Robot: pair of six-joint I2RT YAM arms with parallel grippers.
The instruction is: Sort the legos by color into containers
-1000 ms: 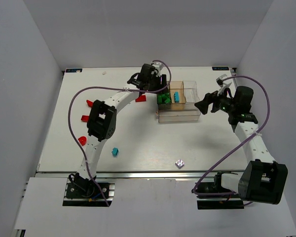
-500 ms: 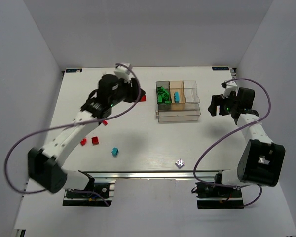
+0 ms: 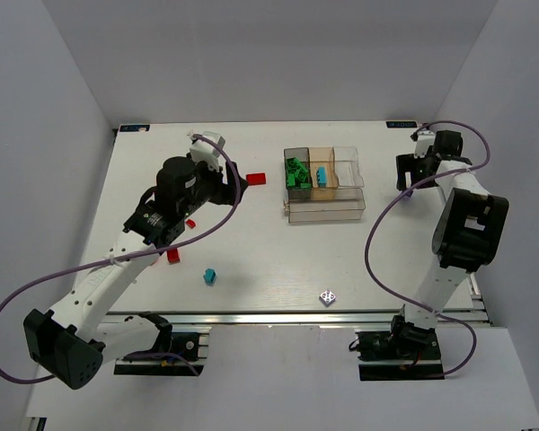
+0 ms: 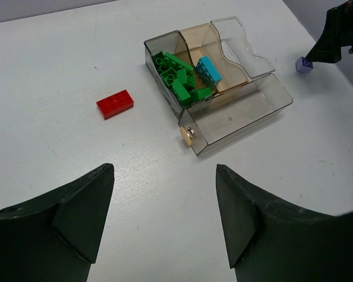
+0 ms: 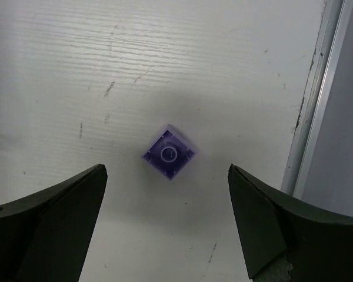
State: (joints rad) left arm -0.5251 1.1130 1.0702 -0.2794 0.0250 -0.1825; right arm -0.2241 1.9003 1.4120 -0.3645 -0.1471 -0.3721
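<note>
While green legos (image 4: 176,76) sit binned in the containers (image 4: 253,114), red legos (image 4: 115,104) lie loose on the worktop (image 4: 76,53), with left end effector (image 4: 163,176) and right end effector (image 5: 166,176) released.

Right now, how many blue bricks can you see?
2. One blue brick lies loose on the table, toward the front left. The other brick sits in the tan middle compartment of the tray. Others may be hidden from view.

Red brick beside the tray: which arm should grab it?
Left. The left gripper is open, facing the red brick nearby; the right gripper hangs over a purple brick beyond the tray.
</note>
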